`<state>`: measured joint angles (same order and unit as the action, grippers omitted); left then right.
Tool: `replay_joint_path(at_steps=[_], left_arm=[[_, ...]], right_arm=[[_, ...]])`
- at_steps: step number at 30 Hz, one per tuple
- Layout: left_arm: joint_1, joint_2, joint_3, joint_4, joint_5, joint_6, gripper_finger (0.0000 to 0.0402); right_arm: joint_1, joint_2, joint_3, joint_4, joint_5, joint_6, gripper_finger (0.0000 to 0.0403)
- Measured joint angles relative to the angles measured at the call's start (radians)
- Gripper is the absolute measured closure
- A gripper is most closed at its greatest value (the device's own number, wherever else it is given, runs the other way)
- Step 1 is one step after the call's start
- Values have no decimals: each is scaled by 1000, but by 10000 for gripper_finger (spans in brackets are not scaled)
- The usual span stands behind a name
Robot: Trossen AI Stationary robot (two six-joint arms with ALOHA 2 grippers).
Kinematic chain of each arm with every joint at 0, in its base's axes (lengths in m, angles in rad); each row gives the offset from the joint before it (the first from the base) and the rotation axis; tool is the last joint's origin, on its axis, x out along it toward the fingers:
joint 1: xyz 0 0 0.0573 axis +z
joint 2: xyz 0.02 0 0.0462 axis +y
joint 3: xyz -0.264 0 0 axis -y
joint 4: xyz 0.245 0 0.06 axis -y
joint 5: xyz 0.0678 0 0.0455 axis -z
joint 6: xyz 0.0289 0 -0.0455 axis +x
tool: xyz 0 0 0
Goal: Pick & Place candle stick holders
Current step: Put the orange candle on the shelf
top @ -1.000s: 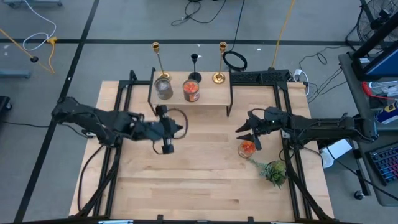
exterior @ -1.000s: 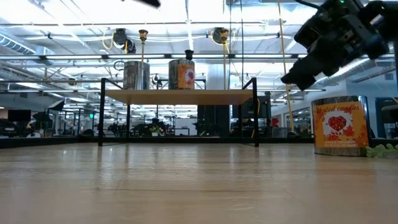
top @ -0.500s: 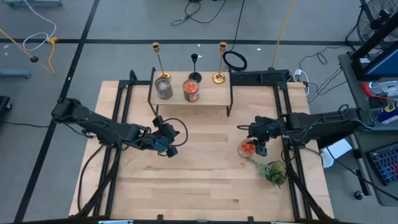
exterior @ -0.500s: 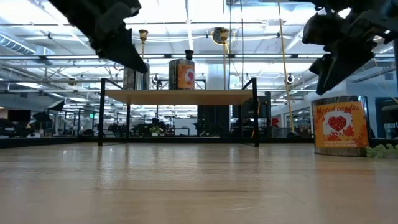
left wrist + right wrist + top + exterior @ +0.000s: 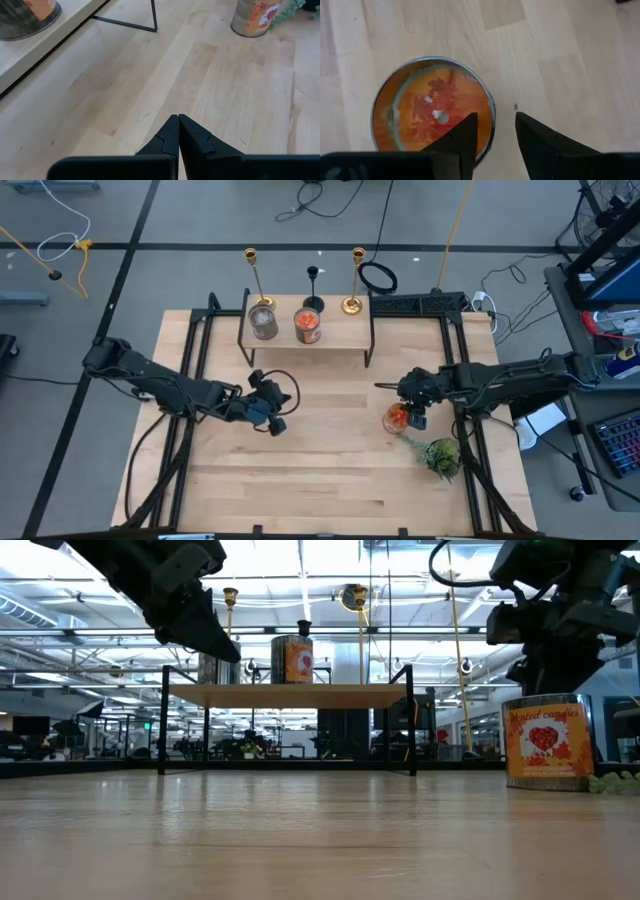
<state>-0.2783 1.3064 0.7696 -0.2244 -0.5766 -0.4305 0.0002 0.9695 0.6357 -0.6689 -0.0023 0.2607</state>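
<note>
Two tall gold candle stick holders (image 5: 256,280) (image 5: 354,280) and a shorter black one (image 5: 314,288) stand upright on their round bases at the far edge of a small shelf (image 5: 340,330). They also show in the low view (image 5: 230,615) (image 5: 360,625) (image 5: 304,628). My left gripper (image 5: 274,423) (image 5: 178,117) is shut and empty above the table's middle, in front of the shelf. My right gripper (image 5: 418,422) (image 5: 495,117) is open and points down over an orange candle jar (image 5: 397,419) (image 5: 432,107). Its fingertips stand on either side of the jar's rim (image 5: 492,107).
Two candle jars, a silver one (image 5: 263,323) and an orange one (image 5: 307,325), stand on the shelf in front of the holders. A green plant sprig (image 5: 440,455) lies near the table's right edge. Bare wood (image 5: 300,480) lies toward the near edge.
My left gripper has come down and a little toward the near edge, then stopped. My right gripper has gone toward the near edge to stand over the orange candle jar, tipping its fingers downward and lowering toward the jar's rim.
</note>
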Motion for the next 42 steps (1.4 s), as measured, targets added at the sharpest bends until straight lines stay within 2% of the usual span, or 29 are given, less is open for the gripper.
replay_joint_path(at_steps=[6,15,22,26,30,33,38,42], left_arm=[[0,0,0,2,0,0,377],[0,0,0,17,0,1,376],[0,0,0,17,0,6,376],[2,0,0,17,-1,9,376],[8,0,0,20,-1,39,376],[17,0,0,33,-1,36,376],[23,0,0,64,-1,56,376],[22,0,0,65,0,53,376]], right_arm=[[0,0,-1,-7,-3,-11,288],[-1,-1,-1,-9,5,-24,392],[1,1,16,4,2,-36,396],[17,3,77,17,5,-38,397],[38,59,163,52,6,-61,399],[53,134,252,74,13,-141,399],[52,289,447,37,44,-451,396],[33,403,621,50,178,-677,397]])
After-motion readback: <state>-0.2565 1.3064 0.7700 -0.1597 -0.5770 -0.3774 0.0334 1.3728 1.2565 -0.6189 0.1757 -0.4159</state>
